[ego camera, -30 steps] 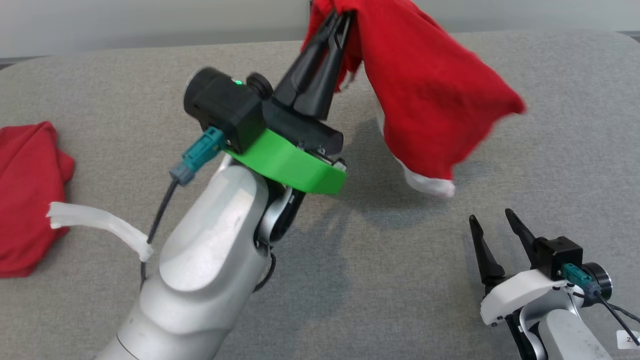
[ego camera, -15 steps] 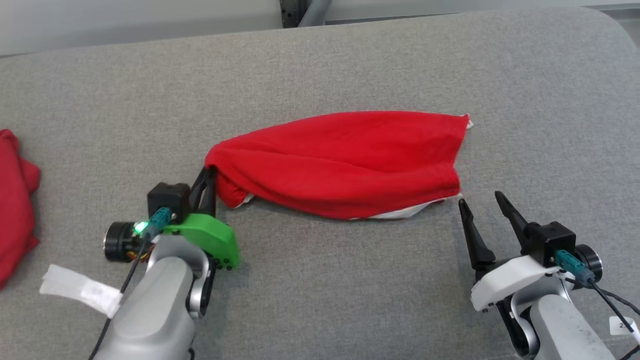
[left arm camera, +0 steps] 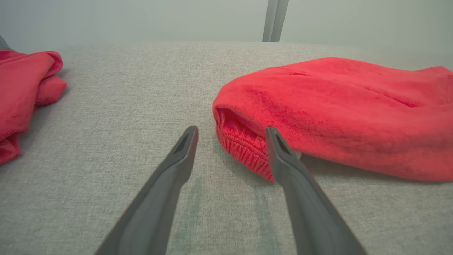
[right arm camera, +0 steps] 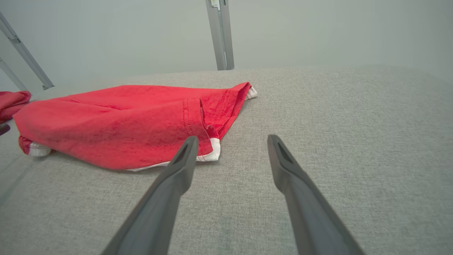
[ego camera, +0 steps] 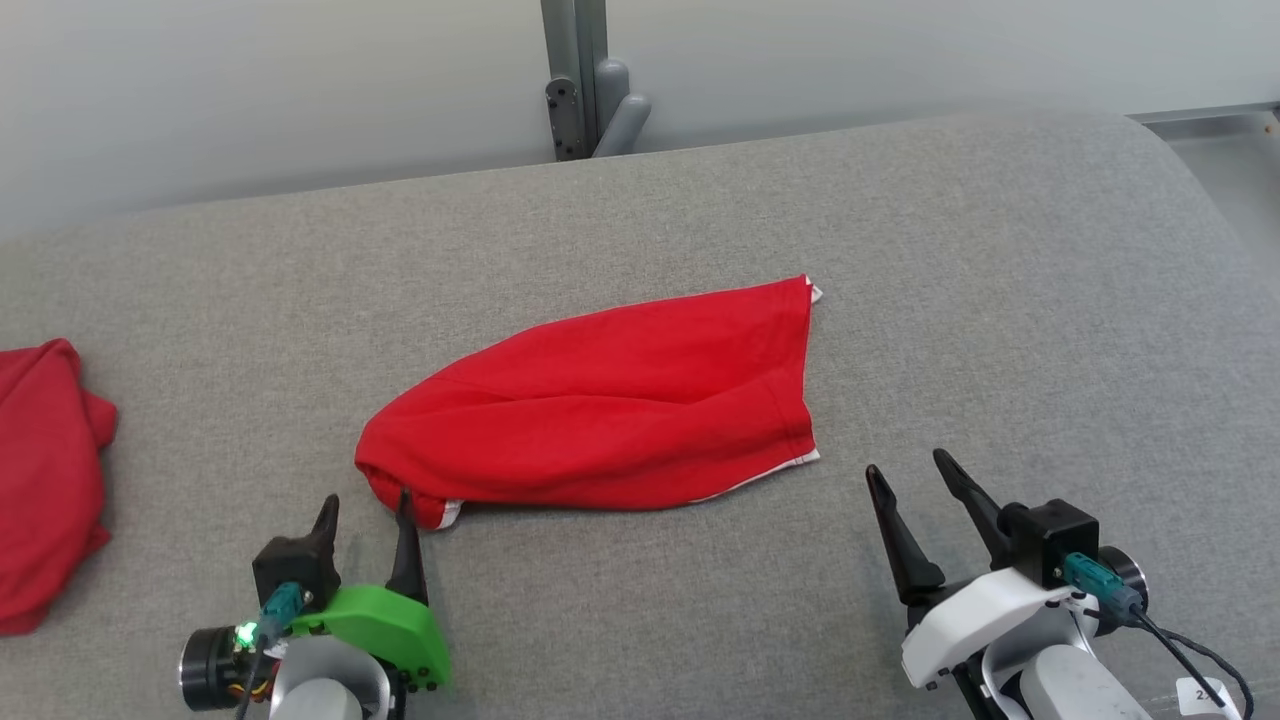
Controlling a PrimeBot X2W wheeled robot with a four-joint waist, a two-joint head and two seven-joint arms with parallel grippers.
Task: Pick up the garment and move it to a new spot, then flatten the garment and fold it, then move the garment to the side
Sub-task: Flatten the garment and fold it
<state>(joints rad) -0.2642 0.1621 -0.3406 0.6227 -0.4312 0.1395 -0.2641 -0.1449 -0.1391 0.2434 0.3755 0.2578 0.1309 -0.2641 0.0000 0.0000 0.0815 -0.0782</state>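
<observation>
A red garment (ego camera: 620, 400) with white trim lies doubled over and stretched out lengthwise across the middle of the grey padded table (ego camera: 1000, 250); the wrist views show it too (left arm camera: 336, 109) (right arm camera: 124, 124). My left gripper (ego camera: 365, 507) is open just in front of the garment's left end, its right finger close beside the fabric, nothing held. In the left wrist view the left gripper (left arm camera: 231, 132) has the garment's ribbed edge just beyond its right finger. My right gripper (ego camera: 918, 472) stands open to the right of the garment's white-edged hem, apart from it (right arm camera: 231, 141).
A second red cloth (ego camera: 45, 480) lies bunched at the table's left edge, also in the left wrist view (left arm camera: 24, 88). A grey metal post (ego camera: 575, 75) stands behind the table's far edge against a pale wall. Bare grey surface lies right of the garment.
The left gripper carried the garment down from the air, laid it on the table, then opened and drew back from its left end. The head camera's view has shifted. The right gripper stayed open.
</observation>
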